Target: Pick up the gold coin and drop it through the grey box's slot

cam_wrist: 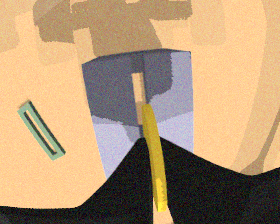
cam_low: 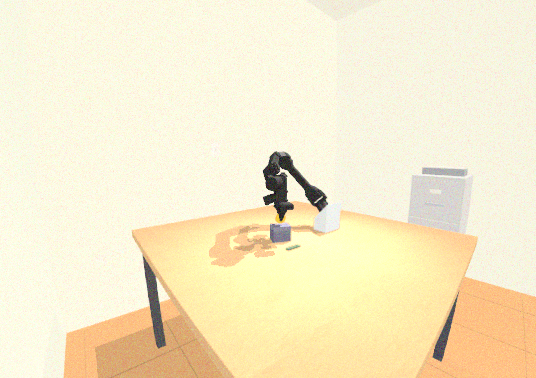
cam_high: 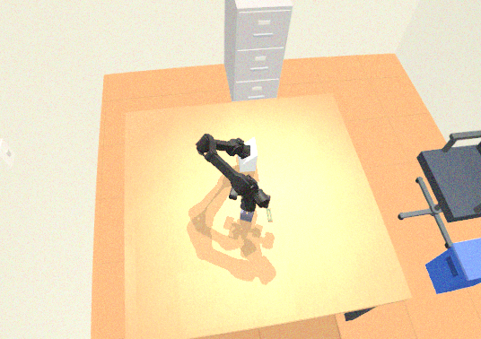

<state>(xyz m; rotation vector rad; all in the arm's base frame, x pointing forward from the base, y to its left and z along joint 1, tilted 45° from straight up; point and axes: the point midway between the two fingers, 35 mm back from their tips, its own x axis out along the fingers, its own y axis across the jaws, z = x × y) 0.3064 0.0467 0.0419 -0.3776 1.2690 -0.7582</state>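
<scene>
Pale-walled room, orange tiled floor, light wooden table (cam_low: 316, 300) on dark legs carrying the whole setup. Nearest item in the exterior view: the green holder (cam_low: 293, 247), lying flat on the table just beside the box, with no coin in it; in the wrist view it shows as a slim green frame (cam_wrist: 42, 129) left of the box, apart from it. Next back, the grey box (cam_low: 280, 232) sits on the table, the arm's shadow spread over the surface to its left. Wrist view: slot (cam_wrist: 138, 87) runs down the middle of the lid as a narrow pale strip. Gripper (cam_low: 281, 214) points straight down over the box, fingers clamped on the coin (cam_low: 280, 218). Coin held edge-on, seen as a thin yellow band (cam_wrist: 153, 163) between the dark fingers, its lower edge over the near end of the slot and roughly in line with it; whether it touches the lid, cannot tell. Behind the box, the arm's white base block (cam_low: 328, 218). Far background: filing cabinet (cam_low: 440, 199) by the right wall. Top view also shows an office chair (cam_high: 467, 179) and a blue bin (cam_high: 467, 264) on the floor beside the table.
</scene>
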